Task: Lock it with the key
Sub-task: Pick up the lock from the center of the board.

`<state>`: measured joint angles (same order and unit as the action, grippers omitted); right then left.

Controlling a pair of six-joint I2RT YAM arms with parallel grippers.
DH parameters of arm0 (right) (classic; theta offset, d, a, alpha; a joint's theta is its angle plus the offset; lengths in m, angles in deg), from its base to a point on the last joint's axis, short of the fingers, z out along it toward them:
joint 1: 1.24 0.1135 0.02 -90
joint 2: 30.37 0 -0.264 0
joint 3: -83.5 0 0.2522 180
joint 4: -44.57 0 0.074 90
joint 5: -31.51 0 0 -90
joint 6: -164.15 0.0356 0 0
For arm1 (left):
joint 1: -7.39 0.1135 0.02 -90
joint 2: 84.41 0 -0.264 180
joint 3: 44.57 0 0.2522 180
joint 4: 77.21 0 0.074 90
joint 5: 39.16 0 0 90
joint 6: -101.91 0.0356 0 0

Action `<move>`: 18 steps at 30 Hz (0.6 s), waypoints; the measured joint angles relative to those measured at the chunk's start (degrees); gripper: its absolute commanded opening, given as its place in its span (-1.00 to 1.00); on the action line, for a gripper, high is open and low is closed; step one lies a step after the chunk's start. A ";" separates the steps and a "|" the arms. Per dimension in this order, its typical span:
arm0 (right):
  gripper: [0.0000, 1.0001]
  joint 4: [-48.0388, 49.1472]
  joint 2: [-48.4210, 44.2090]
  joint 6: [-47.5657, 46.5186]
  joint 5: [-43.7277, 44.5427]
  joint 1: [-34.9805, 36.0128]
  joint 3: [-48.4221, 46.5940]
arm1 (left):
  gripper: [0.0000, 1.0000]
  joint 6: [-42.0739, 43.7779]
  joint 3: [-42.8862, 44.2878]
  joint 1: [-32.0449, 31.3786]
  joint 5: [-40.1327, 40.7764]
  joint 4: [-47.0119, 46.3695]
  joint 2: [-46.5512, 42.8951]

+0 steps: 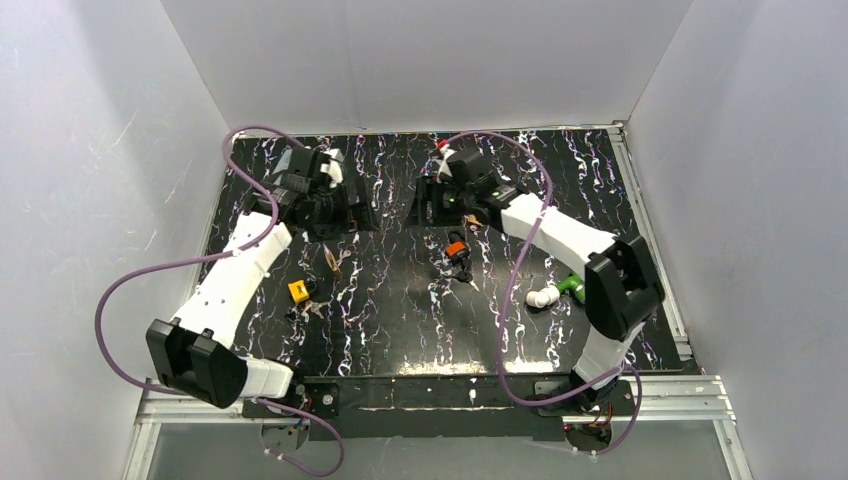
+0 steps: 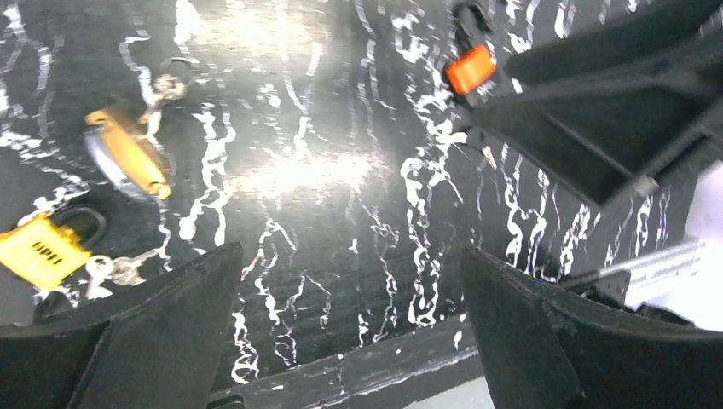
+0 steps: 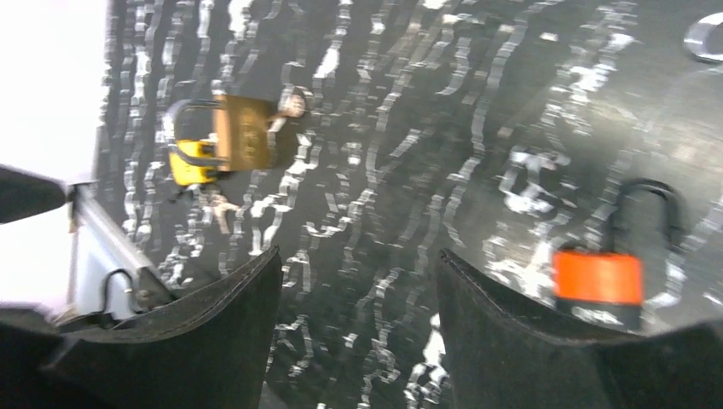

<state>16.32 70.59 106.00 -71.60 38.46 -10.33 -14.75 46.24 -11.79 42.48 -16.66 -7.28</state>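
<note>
Two claws released, holding nothing: left claw (image 2: 348, 256) over table (image 2: 324, 170), yellow padlock (image 2: 38, 251) at lower left of frame; right claw (image 3: 358, 256) beside orange padlock (image 3: 597, 277) at lower right

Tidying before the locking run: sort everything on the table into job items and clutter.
For the job: orange padlock, yellow padlock, brass padlock, keys beside the yellow one.
Just lying about: white pipe fitting, green part.
</note>
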 measured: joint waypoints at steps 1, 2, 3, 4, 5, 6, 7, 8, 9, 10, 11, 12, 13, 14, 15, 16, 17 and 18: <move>0.45 -0.67 -1.20 -1.55 0.92 -0.85 1.24 | 0.97 0.11 0.62 -1.67 0.02 0.05 0.24; 0.45 -1.16 -1.97 -2.87 1.57 -1.70 2.43 | 0.97 0.24 1.35 -3.38 0.07 0.12 0.63; 0.46 -1.80 -2.58 -4.25 2.24 -2.67 3.82 | 0.97 0.39 1.95 -4.68 0.08 0.10 1.06; 0.48 -2.40 -2.83 -5.39 2.86 -3.45 5.06 | 0.97 0.58 2.47 -5.90 0.07 0.11 1.48; 0.49 -3.07 -2.88 -6.50 3.56 -4.25 6.36 | 0.97 0.74 3.08 -7.09 0.05 0.15 2.00; 0.49 -3.75 -2.88 -7.53 4.38 -4.93 7.72 | 0.97 0.92 3.76 -8.07 0.02 0.27 2.58; 0.50 -4.53 -2.87 -8.48 5.19 -5.54 8.85 | 0.97 1.14 4.47 -8.74 0.03 0.39 3.21; 0.50 -5.44 -2.81 -9.34 5.98 -5.99 9.60 | 0.97 1.29 5.20 -9.22 0.07 0.51 3.85; 0.51 -6.18 -2.62 -10.29 6.67 -6.33 10.20 | 0.97 1.46 5.86 -9.57 0.10 0.64 4.45; 0.51 -6.56 -2.34 -11.21 7.23 -6.42 10.51 | 0.97 1.64 6.52 -9.89 0.18 0.70 5.14; 0.51 -6.84 -1.96 -11.97 7.61 -6.39 10.56 | 0.97 1.81 7.02 -10.14 0.27 0.77 5.73; 0.51 -6.80 -1.53 -12.66 7.93 -6.35 10.56 | 0.97 1.96 7.40 -10.34 0.33 0.95 6.22; 0.51 -6.72 -1.01 -13.39 8.24 -6.31 10.55 | 0.97 2.09 7.62 -10.47 0.41 1.14 6.58; 0.51 -6.72 -0.38 -14.09 8.48 -6.29 10.53 | 0.97 2.19 7.85 -10.56 0.46 1.44 6.84; 0.51 -6.72 0.27 -14.60 8.61 -6.28 10.53 | 0.97 2.28 8.00 -10.60 0.49 1.62 7.06; 0.51 -6.73 1.01 -15.12 8.66 -6.24 10.50 | 0.97 2.37 8.15 -10.62 0.55 1.79 7.23; 0.51 -6.79 1.72 -15.56 8.68 -6.20 10.46 | 0.97 2.50 8.30 -10.62 0.66 1.95 7.34; 0.51 -6.84 2.36 -15.85 8.72 -6.20 10.40 | 0.97 2.59 8.46 -10.62 0.79 2.21 7.44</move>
<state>9.48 72.96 90.16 -62.88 32.26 0.07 -12.15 54.69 -22.41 43.27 -14.45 0.16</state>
